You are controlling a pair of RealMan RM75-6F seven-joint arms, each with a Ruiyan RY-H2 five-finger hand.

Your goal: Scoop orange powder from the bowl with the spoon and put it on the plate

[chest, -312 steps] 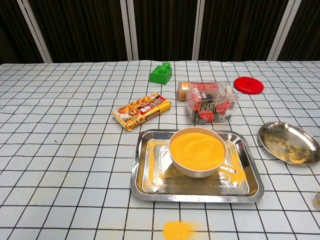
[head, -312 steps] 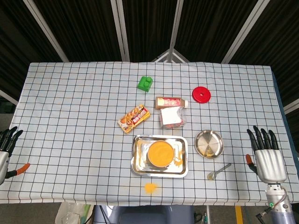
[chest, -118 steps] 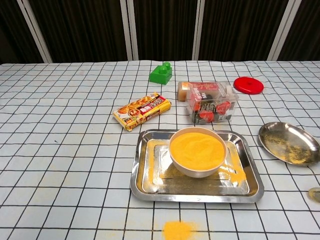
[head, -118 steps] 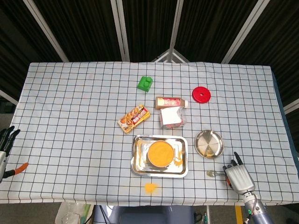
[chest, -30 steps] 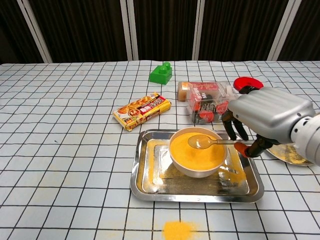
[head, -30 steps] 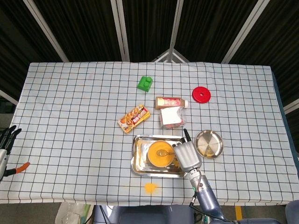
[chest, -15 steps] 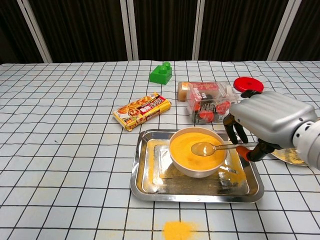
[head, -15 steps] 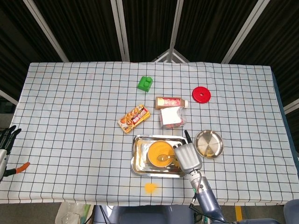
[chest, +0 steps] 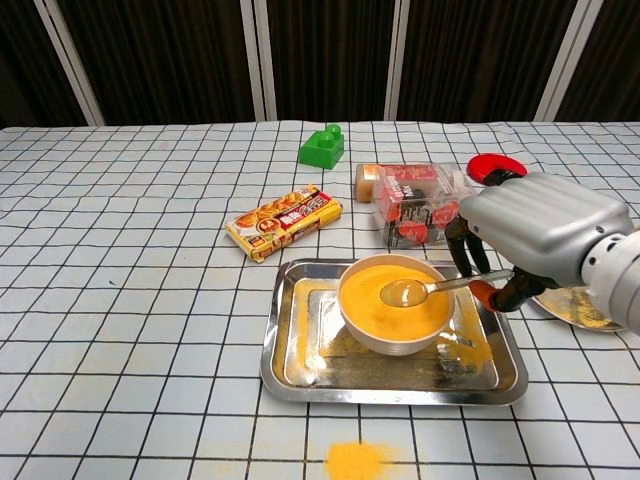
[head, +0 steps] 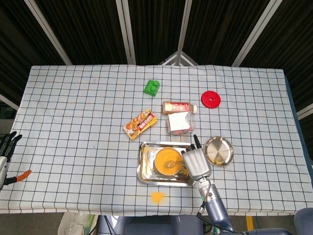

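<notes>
Right hand [chest: 530,240] pinching spoon [chest: 430,289] by handle at centre right, bowl end low over orange powder [chest: 385,298] in bowl [chest: 392,335], likely to load; left hand [head: 6,147] fingers apart, empty.

Shiny plastic spoon [chest: 405,292] – matt checked cloth [chest: 130,290]

Spoon [chest: 407,292] over orange-filled bowl [chest: 394,304], steel plate [head: 218,151] right

No wording can be read. The snack packet [chest: 285,222] and the clear box [chest: 421,206] carry printed labels, but the print is too small and blurred to make out.
</notes>
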